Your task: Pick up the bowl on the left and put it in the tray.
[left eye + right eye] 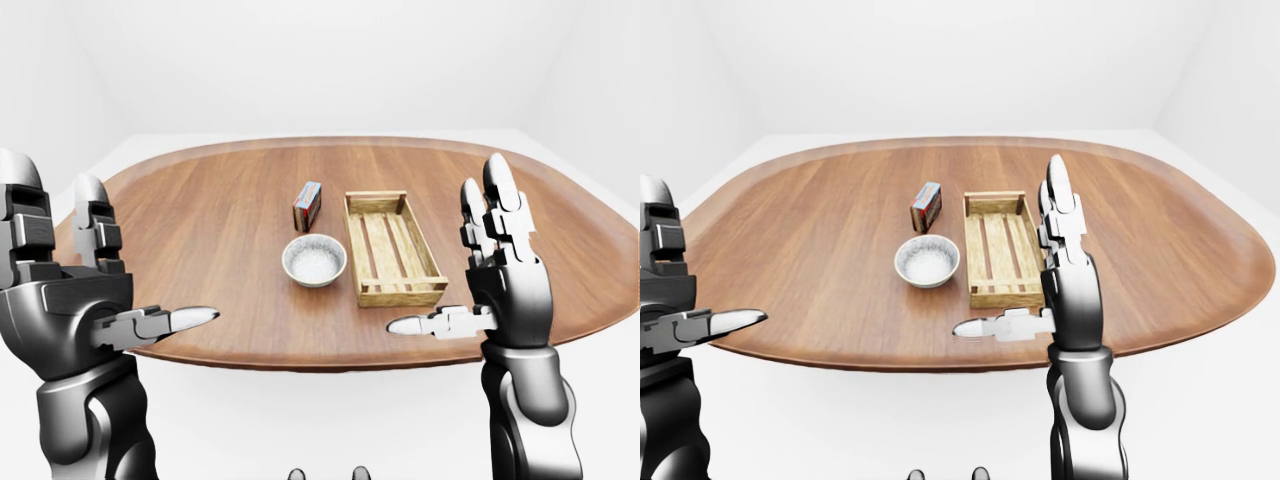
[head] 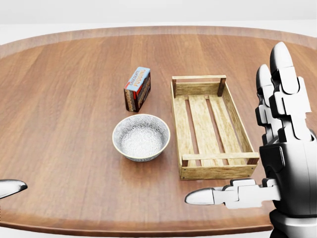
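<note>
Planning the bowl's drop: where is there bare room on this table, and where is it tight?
The tray is empty. Bare table lies left of the bowl and right of the tray. It is crowded only between bowl, box and tray.

speckled glazed bowl (image 2: pixel 141 137), rough slatted wooden tray (image 2: pixel 210 127), smooth polished wooden table (image 2: pixel 64 114).

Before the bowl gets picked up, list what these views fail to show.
- Small box: its label print is too small to read in any view.
- Left hand: in the head view only one fingertip shows, the rest cut by the left edge.
- Wooden tray: in the right-eye view the right hand covers its right wall.
- Bowl: the underside is hidden by its own wall.
- Table: its legs are hidden beneath the top.
</note>
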You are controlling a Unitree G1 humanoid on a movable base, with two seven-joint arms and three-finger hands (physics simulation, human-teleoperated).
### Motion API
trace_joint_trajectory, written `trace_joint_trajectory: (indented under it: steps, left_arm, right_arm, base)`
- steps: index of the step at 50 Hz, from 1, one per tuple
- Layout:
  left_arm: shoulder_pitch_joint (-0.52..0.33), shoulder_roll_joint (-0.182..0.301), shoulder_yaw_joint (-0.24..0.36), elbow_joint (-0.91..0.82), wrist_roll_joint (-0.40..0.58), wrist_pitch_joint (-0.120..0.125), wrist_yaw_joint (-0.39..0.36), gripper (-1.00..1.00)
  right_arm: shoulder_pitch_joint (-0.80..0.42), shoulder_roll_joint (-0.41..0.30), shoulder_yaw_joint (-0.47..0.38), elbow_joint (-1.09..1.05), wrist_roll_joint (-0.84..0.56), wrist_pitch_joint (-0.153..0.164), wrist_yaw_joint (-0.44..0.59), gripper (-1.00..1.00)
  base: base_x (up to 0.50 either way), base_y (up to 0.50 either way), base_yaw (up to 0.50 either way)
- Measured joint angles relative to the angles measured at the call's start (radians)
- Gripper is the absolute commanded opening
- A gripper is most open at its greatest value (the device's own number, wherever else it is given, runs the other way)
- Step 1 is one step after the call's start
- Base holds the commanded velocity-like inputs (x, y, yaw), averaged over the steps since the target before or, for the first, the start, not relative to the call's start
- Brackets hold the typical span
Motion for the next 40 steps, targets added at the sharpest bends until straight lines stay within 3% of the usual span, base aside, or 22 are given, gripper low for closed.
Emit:
trace_joint_trajectory:
  steps: [30,40]
  left_arm:
    - [-0.005,0.005,0.007,0.005,-0.013,0.000,0.010,1.00]
    - [-0.003,0.003,0.006,0.012,-0.009,0.000,0.006,1.00]
  right_arm:
    - [0.004,0.002,0.009,-0.025,-0.017,0.000,0.016,1.00]
    - [-0.005,-0.001,0.027,-0.031,-0.029,0.000,0.024,1.00]
  base:
    - [0.50,0.00,0.00]
    - [0.00,0.00,0.00]
